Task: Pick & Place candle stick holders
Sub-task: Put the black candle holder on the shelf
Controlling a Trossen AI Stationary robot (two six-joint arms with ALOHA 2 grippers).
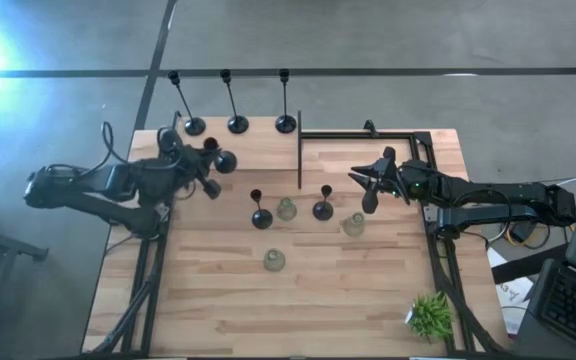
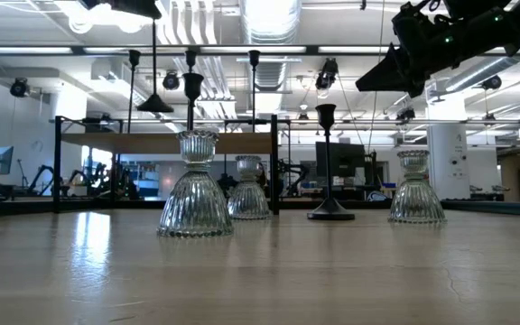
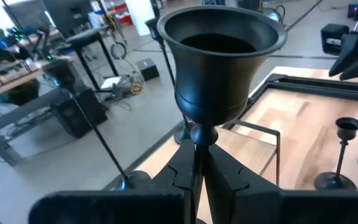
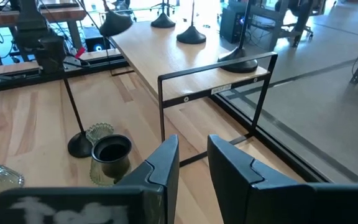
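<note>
Your left gripper [image 3: 199, 168] has its two fingers squeezed tight on the thin stem of a black candle stick holder [image 3: 219, 59]; the cup sits just above the fingertips, and the round base [image 1: 224, 161] sticks out past them, up off the table. Your right gripper [image 4: 194, 162] holds nothing; its fingers stand a little apart, up in the air, with the short black holder [image 1: 323, 208] and a glass holder [image 1: 354, 225] just beyond and below the tips.

You look about part way through, I think; three tall black holders [image 1: 238, 122] already stand in a row on the raised wooden shelf at the far left of the table [image 1: 368, 300]; the one in your left fingers still has to be set down; two short black ones and three glass ones [image 2: 196, 190] still wait in the middle.

The black holders look like smooth dull metal, with flat round feet and skinny stems; the glass ones are squat, bell-shaped, pale green and ribbed; they may be slippery.
</note>
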